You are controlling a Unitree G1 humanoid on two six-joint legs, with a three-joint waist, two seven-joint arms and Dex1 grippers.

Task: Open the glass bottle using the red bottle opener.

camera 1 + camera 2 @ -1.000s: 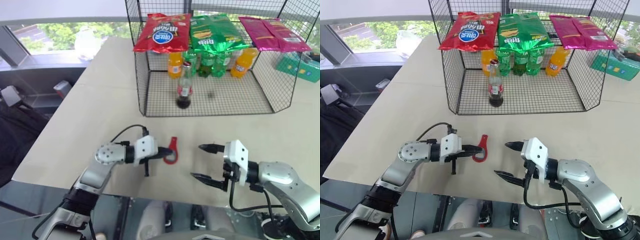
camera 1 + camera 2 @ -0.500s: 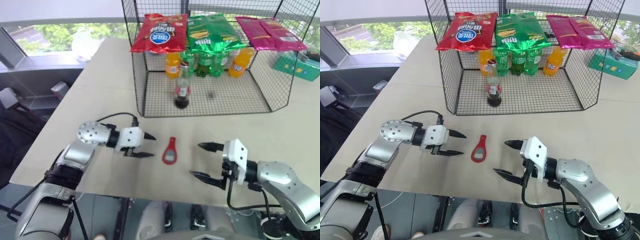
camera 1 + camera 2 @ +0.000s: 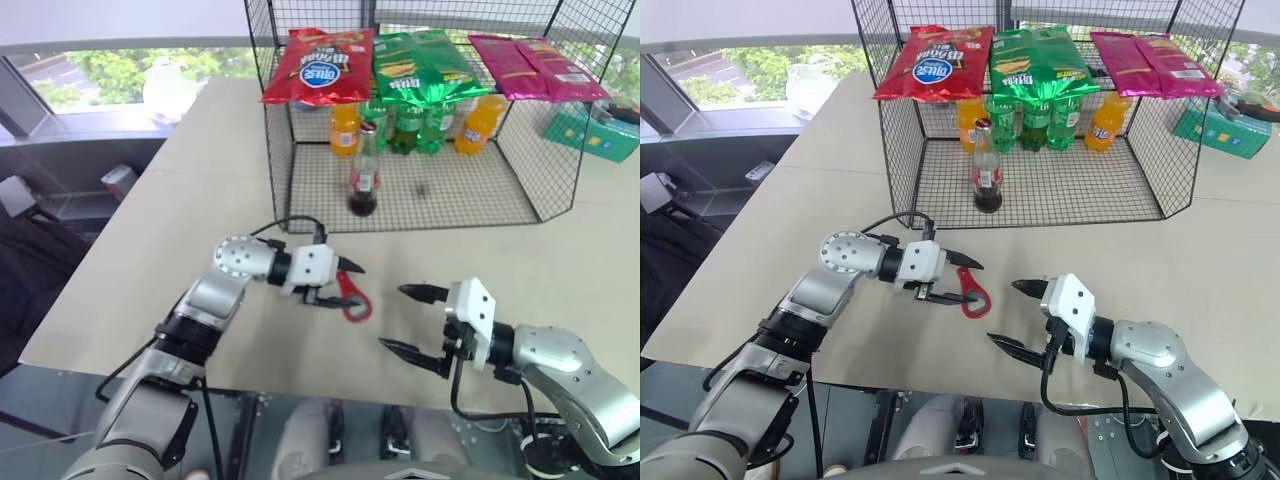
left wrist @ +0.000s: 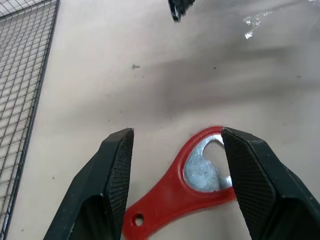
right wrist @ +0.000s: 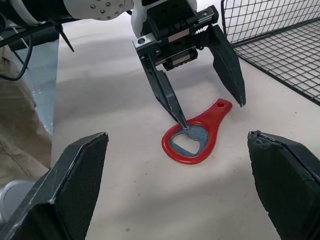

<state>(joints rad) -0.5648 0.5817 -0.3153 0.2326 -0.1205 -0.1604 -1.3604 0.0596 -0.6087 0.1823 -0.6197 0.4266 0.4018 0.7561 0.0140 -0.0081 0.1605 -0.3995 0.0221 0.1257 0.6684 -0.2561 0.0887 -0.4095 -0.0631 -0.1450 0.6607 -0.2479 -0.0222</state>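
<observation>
The red bottle opener (image 5: 196,138) lies flat on the table between the spread fingers of the left gripper (image 5: 210,112).

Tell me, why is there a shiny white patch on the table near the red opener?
In the left wrist view, that white patch is glare on the table, past the red bottle opener. The opener's metal middle shines too. In the right wrist view, the left gripper casts soft, faint shadows, so the light looks diffuse.
</observation>
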